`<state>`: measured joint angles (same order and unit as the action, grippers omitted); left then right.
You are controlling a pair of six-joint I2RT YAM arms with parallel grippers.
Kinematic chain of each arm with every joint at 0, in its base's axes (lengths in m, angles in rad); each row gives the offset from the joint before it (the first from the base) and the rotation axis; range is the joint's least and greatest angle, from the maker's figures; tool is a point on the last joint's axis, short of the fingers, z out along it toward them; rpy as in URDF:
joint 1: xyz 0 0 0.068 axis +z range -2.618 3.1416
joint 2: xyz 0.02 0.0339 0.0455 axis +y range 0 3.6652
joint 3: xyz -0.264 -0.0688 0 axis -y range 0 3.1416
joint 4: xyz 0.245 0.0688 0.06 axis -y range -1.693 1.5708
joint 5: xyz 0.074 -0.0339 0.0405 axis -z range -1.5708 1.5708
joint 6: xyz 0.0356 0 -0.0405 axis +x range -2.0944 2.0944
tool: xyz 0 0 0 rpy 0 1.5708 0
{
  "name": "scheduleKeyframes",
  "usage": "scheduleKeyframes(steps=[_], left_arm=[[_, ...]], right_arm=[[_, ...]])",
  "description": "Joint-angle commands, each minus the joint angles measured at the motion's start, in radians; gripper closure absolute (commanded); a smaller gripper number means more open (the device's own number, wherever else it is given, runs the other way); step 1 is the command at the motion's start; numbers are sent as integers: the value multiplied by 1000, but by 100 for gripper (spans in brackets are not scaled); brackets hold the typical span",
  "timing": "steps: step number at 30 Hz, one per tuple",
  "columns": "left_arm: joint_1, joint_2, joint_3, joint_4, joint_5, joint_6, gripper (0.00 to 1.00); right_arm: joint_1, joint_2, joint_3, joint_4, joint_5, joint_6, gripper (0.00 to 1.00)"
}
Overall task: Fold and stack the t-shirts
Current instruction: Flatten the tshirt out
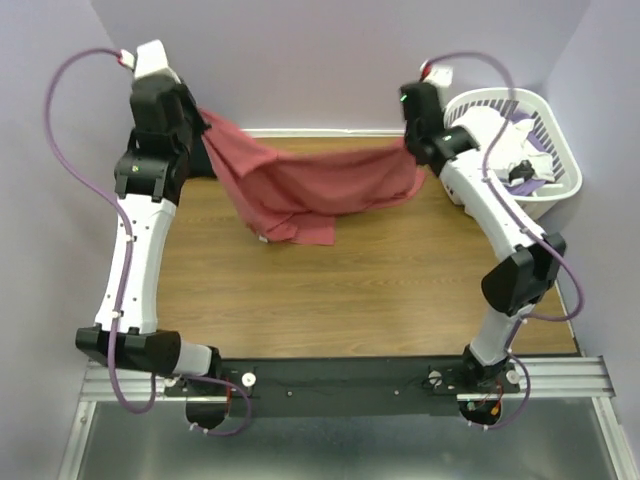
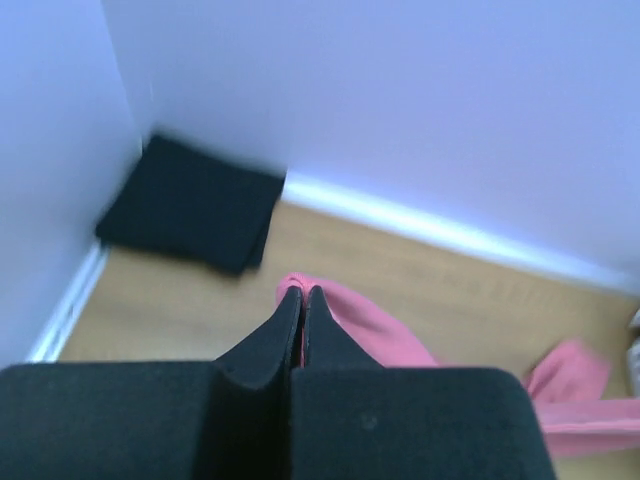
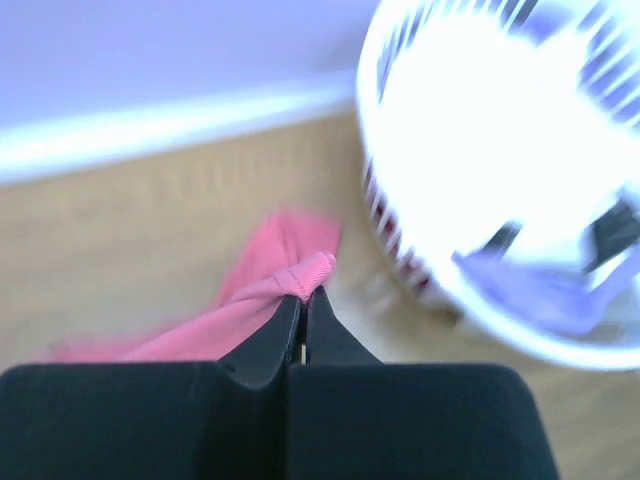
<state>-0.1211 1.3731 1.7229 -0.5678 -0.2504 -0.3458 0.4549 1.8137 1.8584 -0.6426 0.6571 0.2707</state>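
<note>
Coral-red cloth spans the gap between the two sets of jaws. The coral-red t-shirt (image 1: 300,185) hangs stretched from the left jaws to the right jaws and sags in the middle. Its lower part is bunched on the wooden table (image 1: 330,290), below and nearer than both.

The left jaws are pressed fully together, their black fingers (image 2: 275,335) meeting at the tips. A fold of the shirt is pinched right there, and the rest trails off to their right. The right jaws are closed just as tightly on a gathered knot of the shirt's edge (a thick rolled seam shows at the very tips), with the cloth running away to their left.

Beyond the left jaws and a little to their left, the black t-shirt (image 2: 190,205) lies folded flat on the table. It sits in the corner where the lavender walls (image 2: 400,100) meet, apart from the coral one.

Just to the right of the right jaws stands a white slatted basket (image 1: 556,203) with white and pale purple cloth inside. It is blurred in the right wrist view.
</note>
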Motion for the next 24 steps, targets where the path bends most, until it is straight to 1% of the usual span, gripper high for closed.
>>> scheduleKeyframes(steps=[1,2,3,4,6,7,9,10,12,13,14,16,17,18,20,22,24], left_arm=[[20,9,272,-27,-39,-4,100],[20,4,329,-20,-39,8,100],[20,-8,343,-6,-43,14,100],[20,-49,348,32,-43,24,100],[20,-101,337,74,-40,50,100],[20,-158,333,103,-41,56,100],[20,-219,320,129,-30,74,100],[20,-283,317,137,-12,80,100],[20,-351,304,158,8,97,100],[20,-418,299,167,26,106,100],[20,-452,279,181,45,126,100],[20,-544,264,226,68,139,100],[20,-565,265,233,79,158,100],[20,-580,291,236,86,163,100],[20,-586,354,198,108,175,100],[20,-585,366,192,114,176,100],[21,-583,348,200,115,185,100]], right_arm=[[-10,-42,226,-14,154,-201,99],[-10,-63,264,-14,159,-237,99],[-12,-82,289,-12,159,-249,99],[-10,-97,329,-9,153,-258,99],[-12,-144,341,4,147,-290,99],[-10,-196,341,11,139,-298,99],[-10,-266,323,12,102,-301,99],[-10,-342,308,15,79,-300,99],[-10,-422,239,24,-2,-297,100],[-12,-468,216,35,-31,-298,100],[-10,-546,190,43,-87,-301,100],[-10,-620,150,55,-140,-312,100],[-10,-676,144,57,-171,-318,100],[-12,-698,142,58,-219,-327,100],[-12,-744,150,57,-266,-343,100],[-10,-764,148,58,-283,-347,100],[-10,-783,139,57,-289,-355,100]])
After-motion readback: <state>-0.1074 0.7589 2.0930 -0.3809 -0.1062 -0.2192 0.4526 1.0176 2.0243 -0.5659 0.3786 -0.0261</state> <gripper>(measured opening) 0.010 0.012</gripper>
